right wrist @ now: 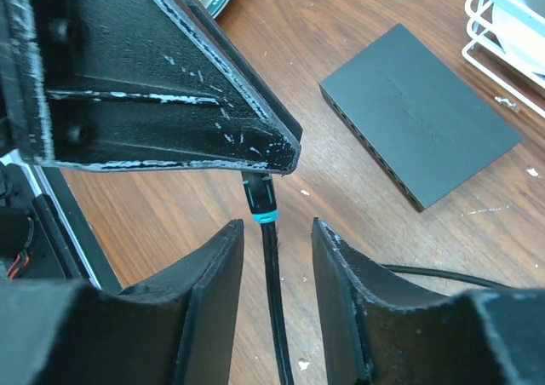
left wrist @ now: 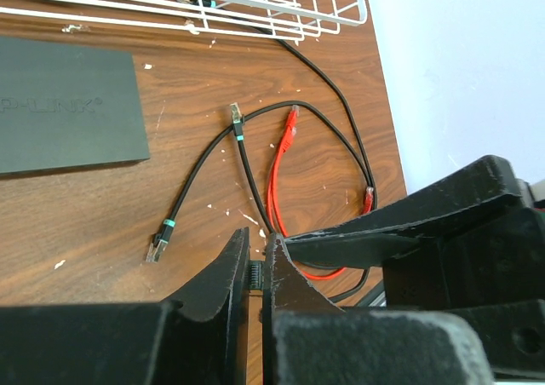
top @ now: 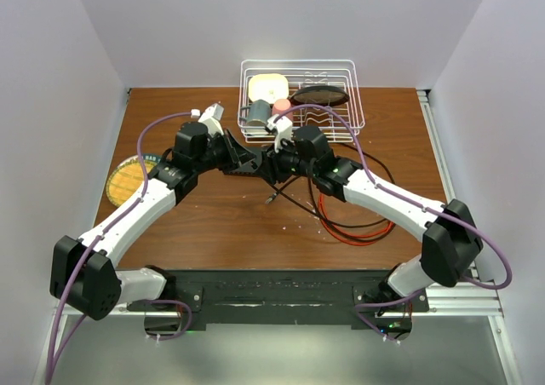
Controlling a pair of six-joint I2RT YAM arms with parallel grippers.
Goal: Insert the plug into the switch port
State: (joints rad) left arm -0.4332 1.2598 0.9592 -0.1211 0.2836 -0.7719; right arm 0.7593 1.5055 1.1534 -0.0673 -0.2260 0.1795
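The switch [left wrist: 68, 104] is a flat matte-black box lying on the wooden table, at the upper left of the left wrist view. It also shows in the right wrist view [right wrist: 417, 112] with its row of sockets along the near long edge. My left gripper [left wrist: 258, 236] is shut on a black plug [left wrist: 253, 274]. In the right wrist view the plug's boot with a teal band [right wrist: 260, 193] hangs under the left finger, and its black cable runs down between the fingers of my open right gripper [right wrist: 277, 223]. Both grippers meet mid-table [top: 264, 159], above and short of the switch.
A white wire rack [top: 298, 95] with dishes stands at the back. A plate [top: 128, 179] lies at the left. A red cable [left wrist: 285, 159] and a short black cable with green-banded plugs [left wrist: 237, 117] lie loose on the wood right of the switch.
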